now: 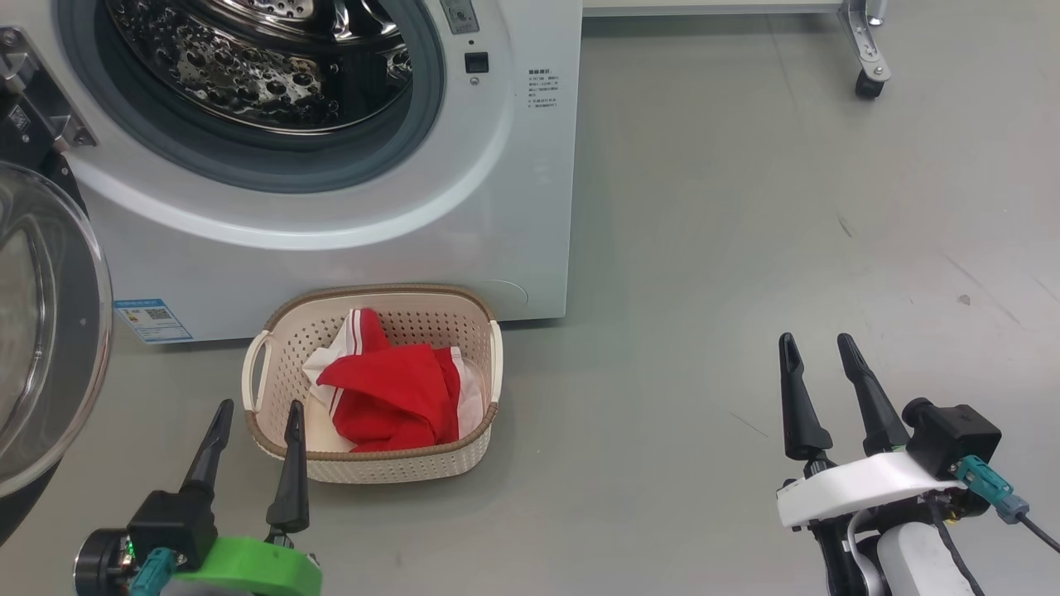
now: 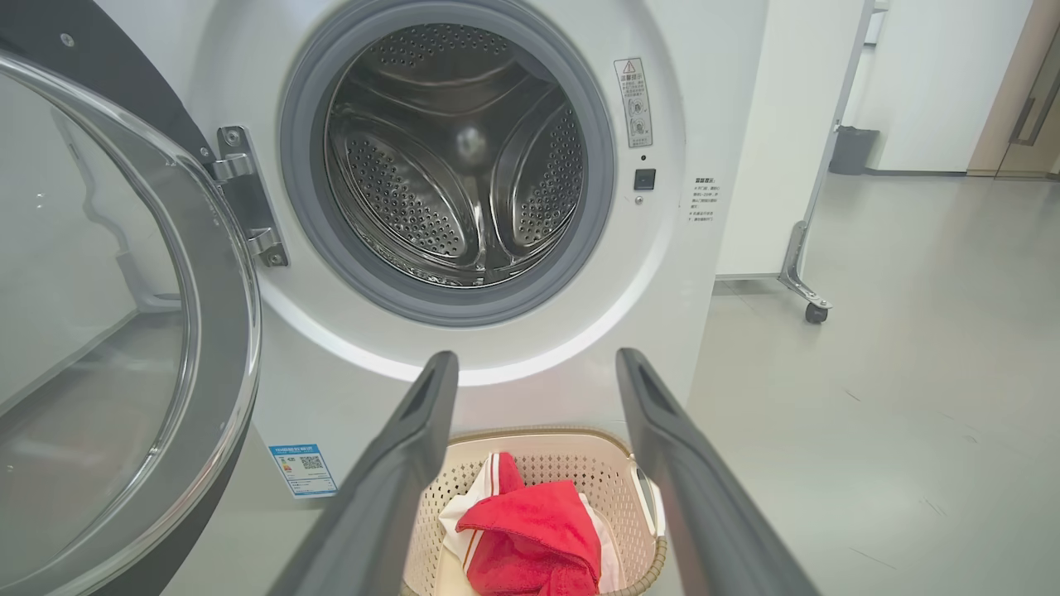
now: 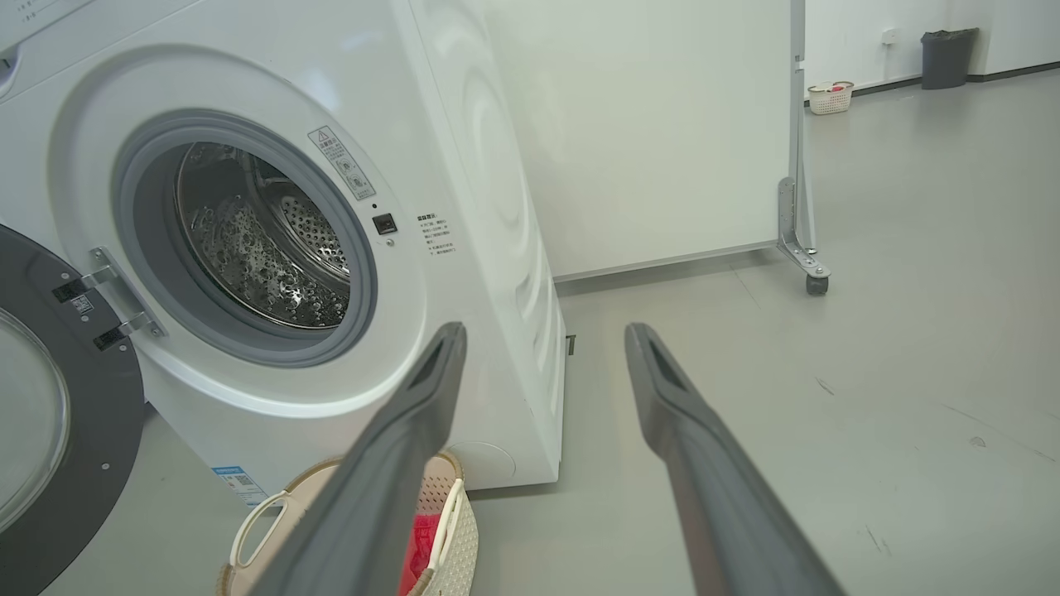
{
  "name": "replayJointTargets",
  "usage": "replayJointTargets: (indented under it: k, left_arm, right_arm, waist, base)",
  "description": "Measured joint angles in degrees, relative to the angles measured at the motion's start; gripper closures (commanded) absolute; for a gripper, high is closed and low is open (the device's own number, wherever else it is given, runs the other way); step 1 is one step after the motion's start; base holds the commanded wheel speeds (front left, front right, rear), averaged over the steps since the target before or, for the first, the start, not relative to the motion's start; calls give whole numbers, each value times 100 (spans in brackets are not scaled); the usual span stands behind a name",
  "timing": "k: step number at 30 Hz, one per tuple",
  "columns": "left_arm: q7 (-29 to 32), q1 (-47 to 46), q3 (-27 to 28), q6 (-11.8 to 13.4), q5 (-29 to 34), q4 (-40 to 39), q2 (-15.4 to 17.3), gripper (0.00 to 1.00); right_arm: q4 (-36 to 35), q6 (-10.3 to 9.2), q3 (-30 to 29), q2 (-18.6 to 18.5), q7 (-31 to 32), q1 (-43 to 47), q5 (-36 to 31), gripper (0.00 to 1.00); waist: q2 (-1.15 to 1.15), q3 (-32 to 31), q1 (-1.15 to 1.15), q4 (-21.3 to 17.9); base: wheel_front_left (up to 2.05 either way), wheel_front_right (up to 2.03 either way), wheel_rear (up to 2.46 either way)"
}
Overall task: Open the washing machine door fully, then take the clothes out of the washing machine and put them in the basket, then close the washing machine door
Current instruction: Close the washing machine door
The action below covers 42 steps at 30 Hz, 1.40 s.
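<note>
The dark, long-fingered left gripper point(image 1: 259, 410), green at the wrist, points forward — jaws spread, empty. The matching right gripper point(image 1: 816, 343), white-wristed, stands equally wide.

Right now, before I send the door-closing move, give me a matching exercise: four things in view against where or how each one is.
Things:
1. door
2. clothes
3. drum
4. left claw

Place or state:
A. piled in the basket
B. nothing inside
C. swung wide on its hinge
D. fingers apart, gripping nothing

Pairs: 1-C, 2-A, 3-B, 4-D
</note>
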Motion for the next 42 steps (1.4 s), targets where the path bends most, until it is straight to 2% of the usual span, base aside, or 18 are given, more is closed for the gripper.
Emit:
replayJointTargets:
  k: [14,42]
  left_arm:
    - [0,0,-2,1,0,-40,0,0]
    - [0,1,-36,4,0,-60,0,0]
  right_arm:
    - [0,1,-3,5,0,-1,0,0]
    - [21,3,20,11,0,-3,0,0]
  waist:
    - [0,25,0,4]
    - [0,13,0,4]
  base:
    - [-42,42,0]
    - [-1,1,0]
